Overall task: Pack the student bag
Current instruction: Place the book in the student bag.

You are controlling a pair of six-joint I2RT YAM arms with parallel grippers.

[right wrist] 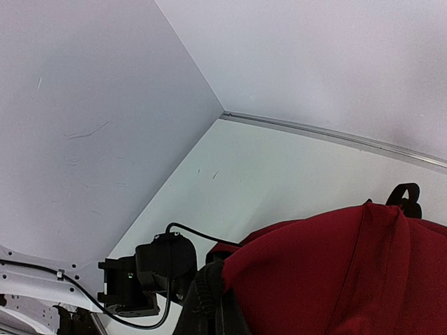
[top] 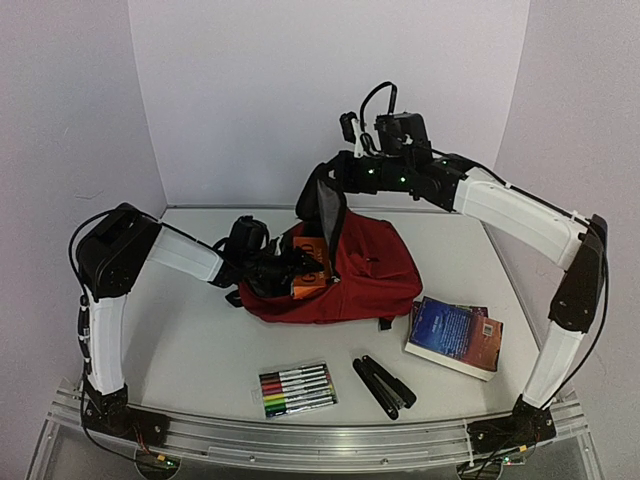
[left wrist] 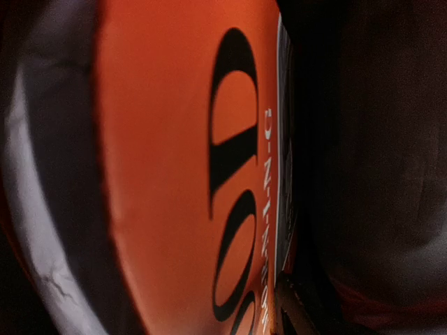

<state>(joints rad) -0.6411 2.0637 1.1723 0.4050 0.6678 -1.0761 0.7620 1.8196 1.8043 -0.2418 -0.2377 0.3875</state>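
A: So, where do things stand?

B: The student bag lies mid-frame on the worktop. The right jaws, pressed together, pinch its rim and hold the mouth up. An orange book sits in that mouth.

A: And the left jaws?

B: Lost in the opening (can't tell their spread). I'd hold the rim high, seat the book deep, then back straight out.

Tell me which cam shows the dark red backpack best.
Top external: the whole dark red fabric backpack shows, mouth flap lifted. Right wrist catches only some red fabric and a black strap loop. Left wrist is filled by an orange book cover; the bag is just dark blur beside it.
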